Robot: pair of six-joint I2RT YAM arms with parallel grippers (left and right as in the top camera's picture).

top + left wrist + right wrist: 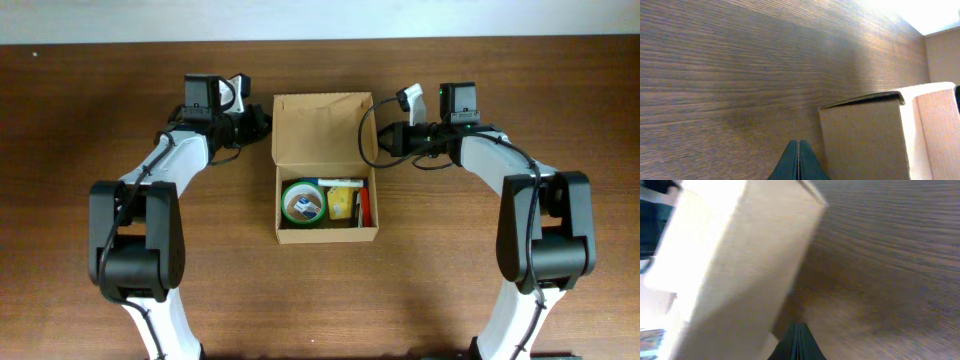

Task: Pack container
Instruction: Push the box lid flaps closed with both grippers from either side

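Container (325, 170), a shallow cardboard box, lies between the two sets of jaws at mid-counter, its hinged flap lid (320, 128) thrown back on the far side. The left jaws sit just off the lid's left edge and the right jaws just off its right edge; contact cannot be told. In the left wrist view the box wall and a lid corner rise directly right of the pressed-together fingertips (792, 162). In the right wrist view the box wall fills the space left of the fingertips (795, 345), somewhat blurred. Both sets of jaws are closed tight, holding nothing.

Outward of each set of jaws the wooden counter (450, 280) runs bare, and bare wood also lies in front of the box's near wall. Inside the box are a green tape roll (301, 201) on the left jaws' side, a yellow item (341, 204) and a red item (366, 207) toward the right jaws.

The left arm (150, 200) and right arm (530, 200) rise from the near edge, bend at the elbow and reach inward, wrists level with the lid.
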